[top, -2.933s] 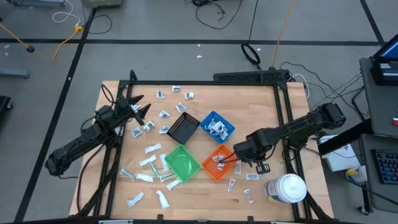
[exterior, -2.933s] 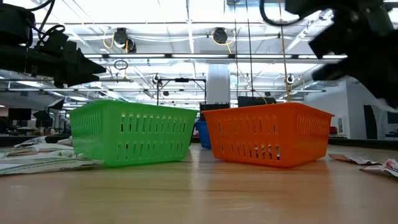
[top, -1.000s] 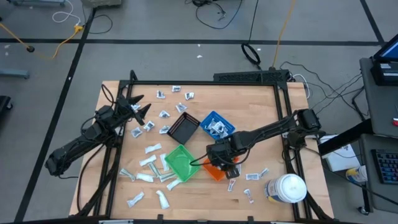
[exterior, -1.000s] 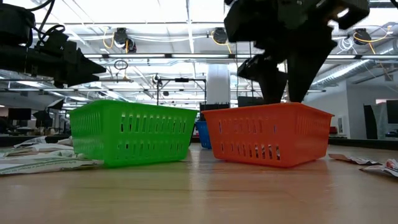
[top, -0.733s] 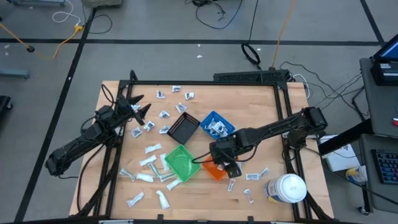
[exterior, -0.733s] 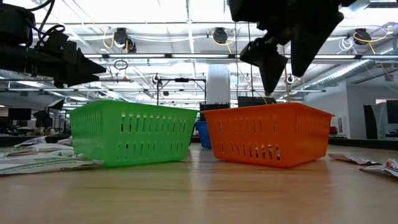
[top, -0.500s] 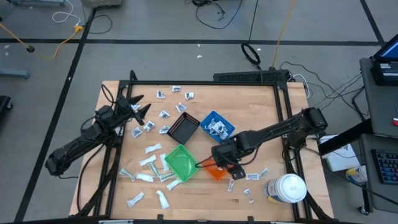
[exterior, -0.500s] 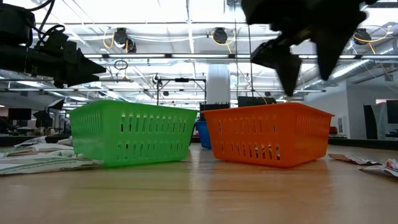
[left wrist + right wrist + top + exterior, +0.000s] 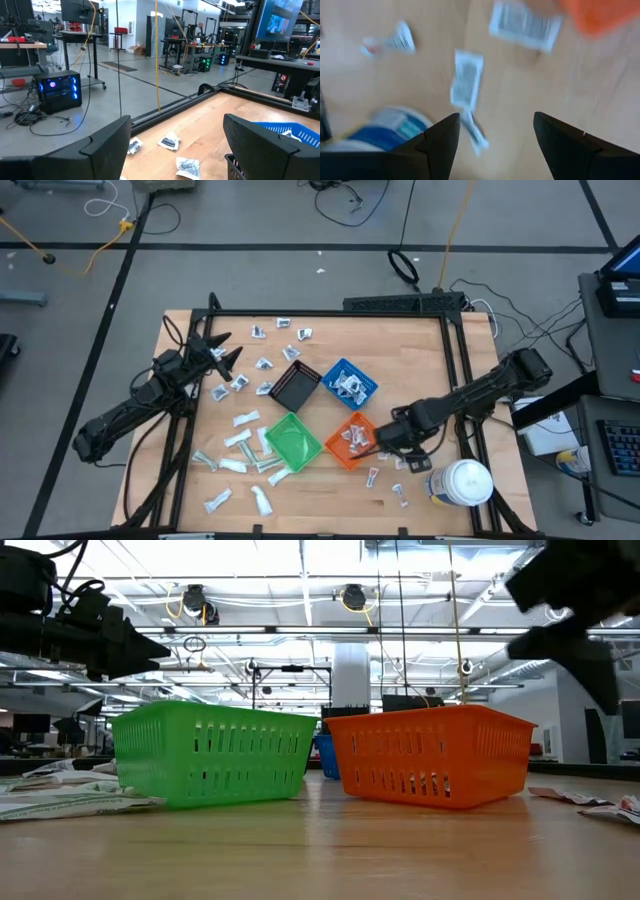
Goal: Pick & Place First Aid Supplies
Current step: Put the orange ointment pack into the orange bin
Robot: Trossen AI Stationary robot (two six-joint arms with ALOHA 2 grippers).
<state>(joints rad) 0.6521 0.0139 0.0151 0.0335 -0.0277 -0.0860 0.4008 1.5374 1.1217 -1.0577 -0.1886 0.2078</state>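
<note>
The first aid supplies are small white packets strewn over the wooden table: a cluster at the left (image 9: 245, 442), some at the far side (image 9: 282, 328) and a few at the near right (image 9: 374, 476). More lie in the blue bin (image 9: 349, 383) and the orange bin (image 9: 352, 440). My right gripper (image 9: 392, 450) hangs open just right of the orange bin, pointing steeply down over loose packets (image 9: 466, 80), touching nothing. My left gripper (image 9: 225, 352) stays open and level above the table's far left, empty (image 9: 175, 135).
A black bin (image 9: 295, 388) and a green bin (image 9: 291, 442) stand beside the blue and orange ones mid-table. A large white round jar (image 9: 460, 483) stands at the near right corner, close to my right gripper. A black frame rail (image 9: 465, 380) runs along the right side.
My right gripper has swung from above the gap between the green and orange bins toward the table's right edge, across the orange bin, and now hangs over the loose packets beside it. It has tipped more steeply down. The bins have kept their places.
</note>
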